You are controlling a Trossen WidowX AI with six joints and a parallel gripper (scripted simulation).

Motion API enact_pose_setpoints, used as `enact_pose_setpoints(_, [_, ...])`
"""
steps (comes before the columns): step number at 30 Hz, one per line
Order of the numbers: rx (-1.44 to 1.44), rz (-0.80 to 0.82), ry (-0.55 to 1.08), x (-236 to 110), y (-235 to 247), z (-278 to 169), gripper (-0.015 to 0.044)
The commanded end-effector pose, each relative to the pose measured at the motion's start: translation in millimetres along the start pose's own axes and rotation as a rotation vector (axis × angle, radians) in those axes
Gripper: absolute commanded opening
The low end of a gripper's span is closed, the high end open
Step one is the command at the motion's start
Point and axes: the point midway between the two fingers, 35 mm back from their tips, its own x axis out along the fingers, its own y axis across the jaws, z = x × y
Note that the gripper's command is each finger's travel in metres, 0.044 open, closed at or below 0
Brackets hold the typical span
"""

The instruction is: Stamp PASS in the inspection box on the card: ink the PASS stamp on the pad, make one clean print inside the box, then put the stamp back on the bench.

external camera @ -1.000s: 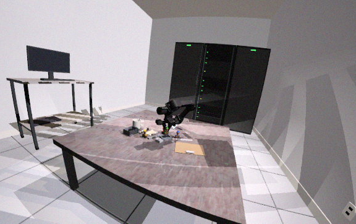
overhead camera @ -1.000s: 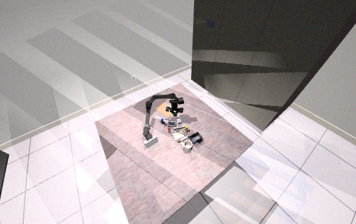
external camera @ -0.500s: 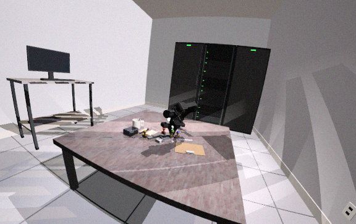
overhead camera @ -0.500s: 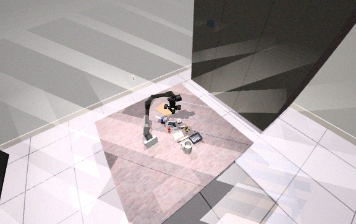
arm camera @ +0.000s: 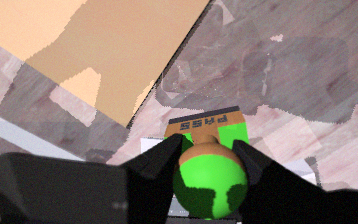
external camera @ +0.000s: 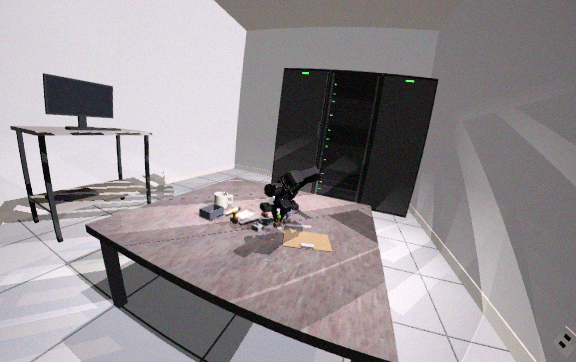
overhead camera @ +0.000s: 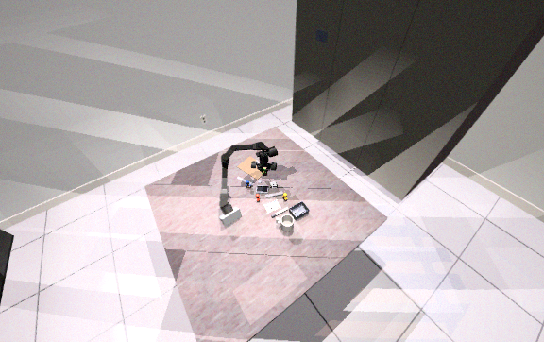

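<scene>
My gripper (overhead camera: 264,169) (external camera: 279,216) (arm camera: 206,145) is shut on the PASS stamp (overhead camera: 264,172) (arm camera: 211,175), which has a green knob and an orange-brown block lettered PASS. The stamp hangs above the bench, knob toward the wrist camera. In the top view it appears just behind the ink pad (overhead camera: 263,189), a dark pad with a pale rim. In the wrist view the fingers and stamp hide most of what lies below; the exact gap is unclear. The white card (overhead camera: 272,206) (external camera: 245,215) lies flat on the bench, away from the stamp. Its box is too small to read.
A tan board (overhead camera: 249,166) (external camera: 312,240) (arm camera: 115,45) lies beside the gripper. Blue (overhead camera: 247,184), red (overhead camera: 258,197) and yellow (overhead camera: 285,196) stamps stand around the pad and card. A grey bar (overhead camera: 274,195), a dark tray (overhead camera: 307,211) and a mug (overhead camera: 287,224) (external camera: 221,200) are also there.
</scene>
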Motion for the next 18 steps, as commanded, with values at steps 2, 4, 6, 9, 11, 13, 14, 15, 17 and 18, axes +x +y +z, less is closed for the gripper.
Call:
enact_pose_setpoints(2, [0.001, 0.001, -0.004, 8, 1, 1, 0.0])
enact_pose_setpoints(4, [0.001, 0.001, -0.004, 12, 1, 1, 0.0])
enact_pose_setpoints(6, [0.001, 0.002, -0.004, 15, 1, 1, 0.0])
enact_pose_setpoints(9, [0.001, 0.002, -0.005, 20, 1, 1, 0.0])
enact_pose_setpoints(11, [0.0, 0.002, -0.005, 23, 2, 1, 0.0])
enact_pose_setpoints(13, [0.0, 0.002, -0.005, 26, 2, 1, 0.0])
enact_pose_setpoints(14, [0.0, 0.002, -0.005, 28, 2, 1, 0.0])
enact_pose_setpoints(15, [0.0, 0.003, -0.005, 29, 2, 1, 0.0])
enact_pose_setpoints(17, [0.0, 0.003, -0.006, 33, 3, 0, 0.0])
enact_pose_setpoints(18, [0.0, 0.003, -0.006, 34, 3, 0, 0.0])
